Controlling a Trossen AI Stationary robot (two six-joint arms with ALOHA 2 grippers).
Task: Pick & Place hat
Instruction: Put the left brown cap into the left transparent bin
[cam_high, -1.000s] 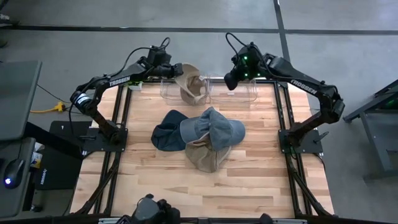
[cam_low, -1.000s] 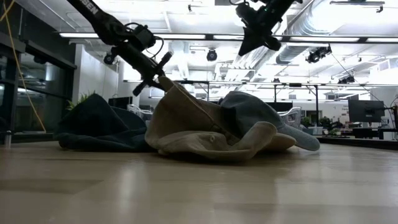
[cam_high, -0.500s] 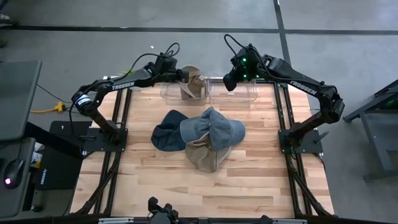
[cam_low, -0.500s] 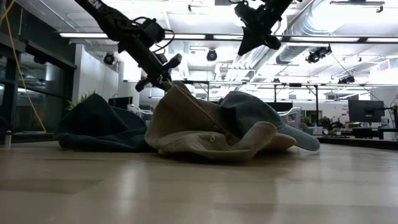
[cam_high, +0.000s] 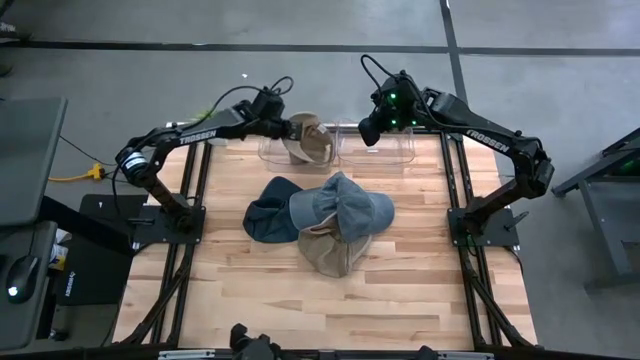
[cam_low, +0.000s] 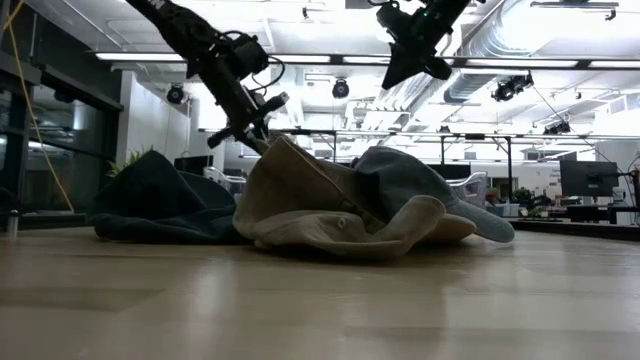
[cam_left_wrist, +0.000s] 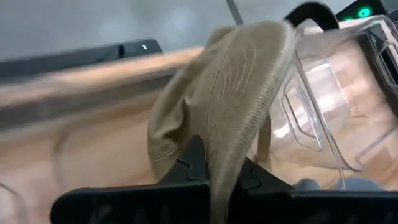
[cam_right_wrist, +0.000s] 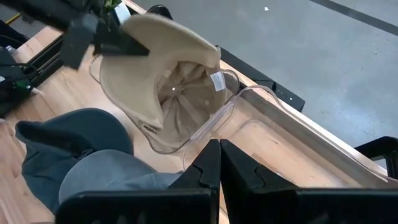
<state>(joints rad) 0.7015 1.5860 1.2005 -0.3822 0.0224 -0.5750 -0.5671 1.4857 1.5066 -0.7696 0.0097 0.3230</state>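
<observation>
Tan hat (cam_high: 308, 140), clenched by its brim in the left gripper (cam_high: 290, 127) jaws, hangs over the clear bin (cam_high: 283, 152) at upper centre and should be released only once centred, while the right gripper (cam_high: 368, 130), jaws closed on nothing, waits nearby.

- grey concrete floor (cam_high: 560, 40) fills the upper part of the high view and runs down both sides, with dark seam lines crossing it.
- light wooden table top (cam_high: 400, 280) sits mid-frame, boards running left to right, framed by black rails.
- dark grey desk surface (cam_high: 25, 150) at the left edge, a computer mouse (cam_high: 13, 292) at lower left.
- yellow cable (cam_high: 75, 175) lies on the floor at left.
- grey furniture frame (cam_high: 610, 200) at the right edge.
- in the low view, long ceiling strip lights (cam_low: 300, 57) glow across the top, a silver air duct (cam_low: 490, 45) at upper right.
- monitors and desks (cam_low: 580, 180) stand far right; a green plant (cam_low: 125, 160) at left.
</observation>
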